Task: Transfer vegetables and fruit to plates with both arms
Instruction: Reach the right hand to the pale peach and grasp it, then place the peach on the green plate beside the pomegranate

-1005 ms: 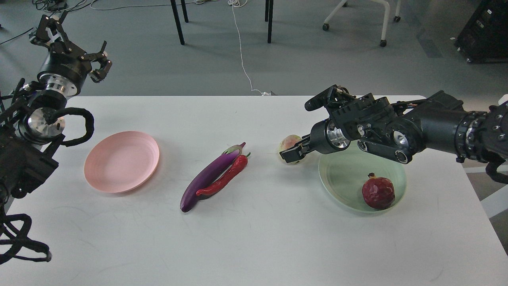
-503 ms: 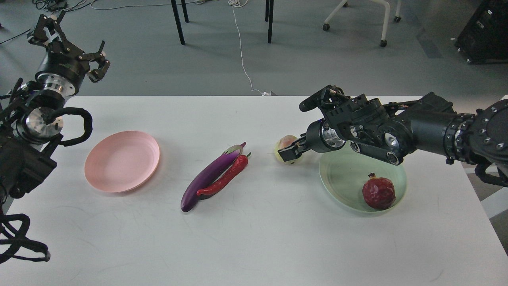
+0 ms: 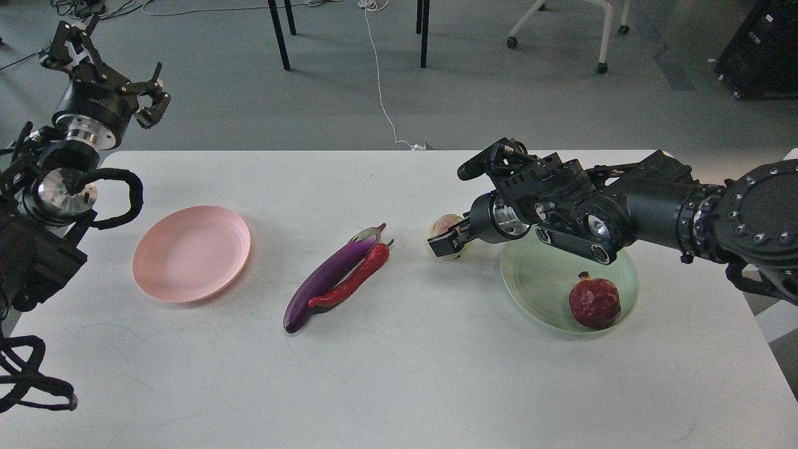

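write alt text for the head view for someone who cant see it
The right gripper reaches across a white table to a yellow-green fruit beside a mint green plate holding a pomegranate. An eggplant and red chili lie together mid-table; the pink plate is empty, the left gripper raised.

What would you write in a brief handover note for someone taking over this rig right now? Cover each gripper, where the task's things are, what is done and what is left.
Right gripper: at the yellow-green fruit on the table, just left of the green plate; whether it grips the fruit cannot be told.
Left gripper: open, raised beyond the table's far left corner, holding nothing.
Done: pomegranate lies in the green plate.
Left: the yellow-green fruit goes to a plate. The eggplant and red chili lie touching side by side mid-table; the pink plate has nothing on it.
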Available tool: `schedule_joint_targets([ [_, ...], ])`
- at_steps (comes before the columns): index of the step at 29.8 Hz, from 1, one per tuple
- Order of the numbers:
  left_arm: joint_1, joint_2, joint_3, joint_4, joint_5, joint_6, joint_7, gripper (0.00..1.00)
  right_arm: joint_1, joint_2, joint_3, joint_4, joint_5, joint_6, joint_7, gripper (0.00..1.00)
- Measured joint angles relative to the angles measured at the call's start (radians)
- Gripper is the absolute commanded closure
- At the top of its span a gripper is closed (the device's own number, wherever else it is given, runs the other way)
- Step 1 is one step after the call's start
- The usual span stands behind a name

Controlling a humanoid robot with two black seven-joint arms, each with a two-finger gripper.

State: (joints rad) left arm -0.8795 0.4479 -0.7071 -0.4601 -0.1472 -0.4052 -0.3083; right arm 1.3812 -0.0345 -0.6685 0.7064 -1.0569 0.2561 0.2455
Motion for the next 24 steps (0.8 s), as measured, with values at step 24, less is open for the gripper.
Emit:
schedule_joint_targets([
  [24, 0.005, 0.014, 0.001, 0.000, 0.001, -0.021, 0.009, 0.02, 0.105, -0.497, 0.003, 0.348, -0.001, 0.002, -0.007, 0.52],
])
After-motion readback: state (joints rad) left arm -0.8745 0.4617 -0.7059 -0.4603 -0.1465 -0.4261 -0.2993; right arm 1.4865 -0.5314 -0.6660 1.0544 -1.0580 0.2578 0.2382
